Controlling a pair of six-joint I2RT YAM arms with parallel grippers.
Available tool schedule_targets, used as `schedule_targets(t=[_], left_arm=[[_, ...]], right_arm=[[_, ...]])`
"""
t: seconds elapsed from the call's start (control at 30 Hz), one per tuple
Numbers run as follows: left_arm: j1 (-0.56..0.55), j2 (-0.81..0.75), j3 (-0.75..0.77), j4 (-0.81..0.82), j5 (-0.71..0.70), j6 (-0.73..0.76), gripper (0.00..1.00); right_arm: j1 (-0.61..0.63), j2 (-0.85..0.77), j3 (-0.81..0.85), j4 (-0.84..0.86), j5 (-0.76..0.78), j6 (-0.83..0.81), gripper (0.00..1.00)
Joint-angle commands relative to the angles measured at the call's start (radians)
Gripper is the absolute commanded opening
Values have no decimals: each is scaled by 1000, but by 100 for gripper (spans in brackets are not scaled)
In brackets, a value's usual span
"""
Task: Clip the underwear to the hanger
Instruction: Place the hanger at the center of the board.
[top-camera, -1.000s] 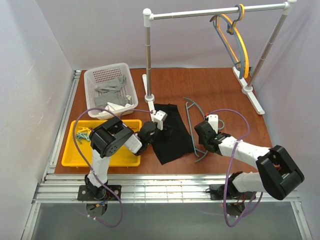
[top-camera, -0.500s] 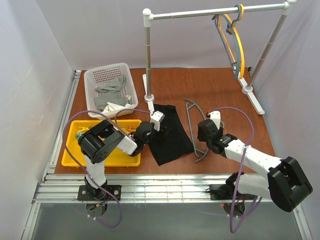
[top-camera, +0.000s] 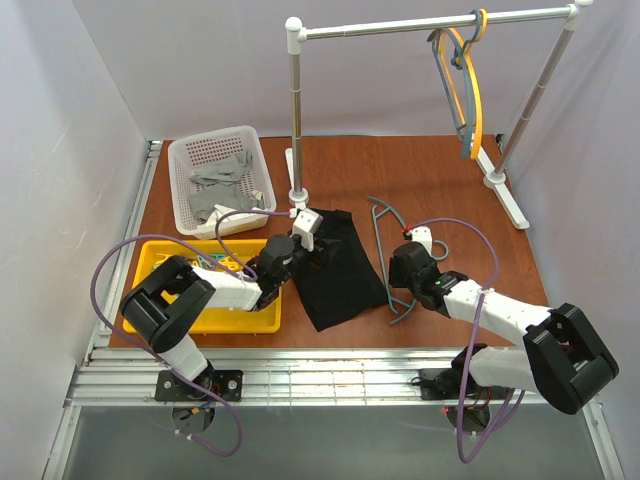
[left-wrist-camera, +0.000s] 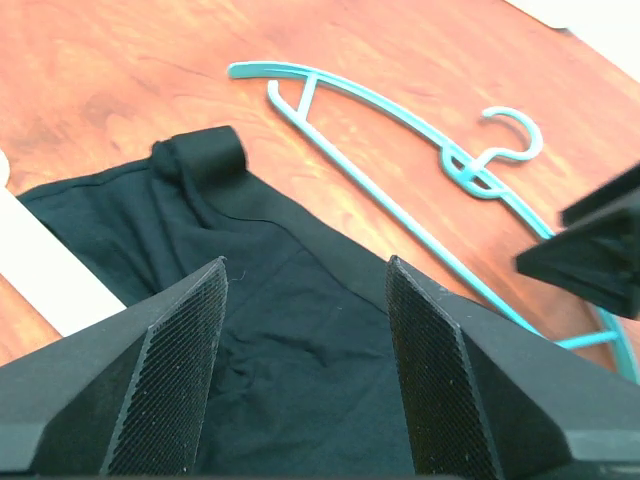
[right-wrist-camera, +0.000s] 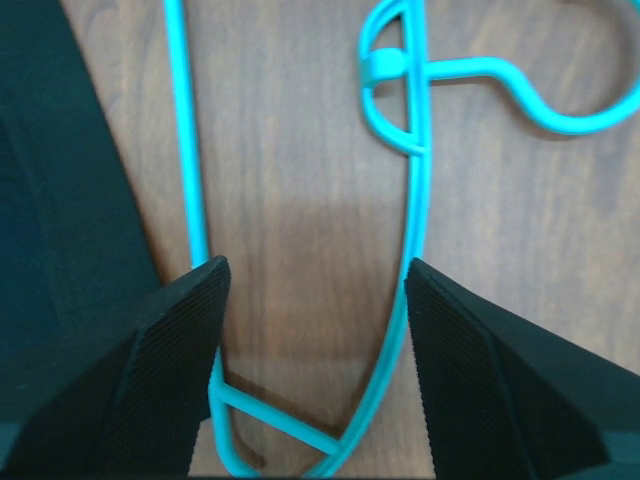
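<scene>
The black underwear (top-camera: 335, 268) lies flat on the table, centre. The teal hanger (top-camera: 385, 270) lies flat just right of it, hook pointing right. My left gripper (top-camera: 312, 252) is open and empty, low over the underwear's upper left part; in the left wrist view the black fabric (left-wrist-camera: 200, 240) fills the space between the jaws of the gripper (left-wrist-camera: 305, 270), with the hanger (left-wrist-camera: 462, 170) beyond. My right gripper (top-camera: 398, 296) is open over the hanger's near end; in the right wrist view the gripper (right-wrist-camera: 315, 270) straddles the hanger's (right-wrist-camera: 388, 65) narrow end, with the underwear (right-wrist-camera: 50, 200) at left.
A white basket (top-camera: 180, 190) of grey cloths stands at the back left. A yellow tray (top-camera: 205, 318) with clips lies front left. A clothes rack (top-camera: 296, 120) spans the back, with a yellow and a grey-blue hanger (top-camera: 465, 90) on its bar; its foot (left-wrist-camera: 40, 270) lies beside the underwear.
My left arm has stretched out and its gripper has moved up and slightly left over the underwear's upper part. My right gripper has shifted slightly left over the hanger. The hangers on the rack swing.
</scene>
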Motion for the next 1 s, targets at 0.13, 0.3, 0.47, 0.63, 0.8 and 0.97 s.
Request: schedule_targets(t=[0.13, 0.3, 0.47, 0.63, 0.8, 0.97], left_arm=[[-28, 37, -43, 23, 78, -59, 58], [-39, 100, -25, 4, 54, -76, 58], [-39, 176, 26, -35, 40, -97, 57], [-39, 241, 47, -24, 43, -112, 57], [-39, 238, 50, -21, 53, -109, 57], [-39, 256, 55, -50, 21, -106, 57]], right_arm=[[33, 19, -23, 143, -98, -50, 56], [65, -42, -56, 210, -153, -99, 49], [73, -66, -69, 190, -9, -64, 47], [68, -7, -17, 80, 138, 48, 55], [47, 54, 12, 43, 191, 73, 55], [42, 47, -17, 36, 204, 87, 55]])
